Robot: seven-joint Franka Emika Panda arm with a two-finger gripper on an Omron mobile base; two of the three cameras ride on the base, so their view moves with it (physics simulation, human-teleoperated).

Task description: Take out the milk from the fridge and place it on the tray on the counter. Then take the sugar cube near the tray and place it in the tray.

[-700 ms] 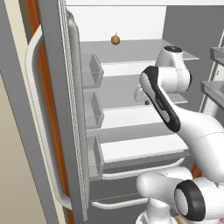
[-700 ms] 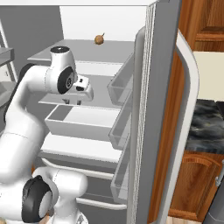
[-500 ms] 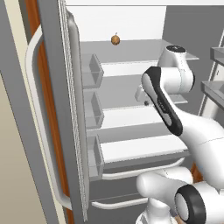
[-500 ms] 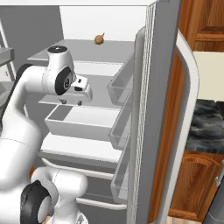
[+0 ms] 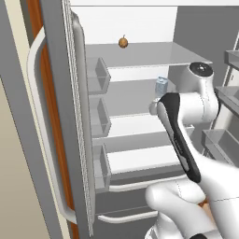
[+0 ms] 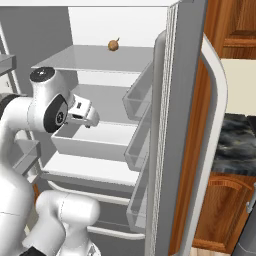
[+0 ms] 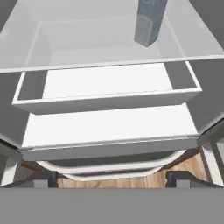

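The fridge (image 5: 140,56) stands open, its white shelves facing me. The milk (image 5: 161,86), a small pale carton, stands upright on the middle shelf, partly behind my arm. In the hand view the milk (image 7: 149,22) is at the top, right of centre and well beyond the tips. My gripper (image 7: 112,180) is open, with nothing between its widely spread fingertips (image 7: 41,179). It hangs in front of the fridge (image 6: 100,55) at middle-shelf height, gripper (image 6: 85,120) pointing inward. A strip of the black marble counter (image 6: 235,145) shows at the right. The tray and the sugar cube are out of view.
A small brown round thing (image 5: 123,42) sits on the top shelf. Grey door bins (image 5: 98,74) line the open left door, which has a long pale handle (image 5: 35,116). The right door (image 6: 185,125) stands open close by. A white drawer (image 7: 105,83) lies below the milk's shelf.
My arm has sunk a little and drawn back from the fridge. The jaws stay open, and the milk has not moved.
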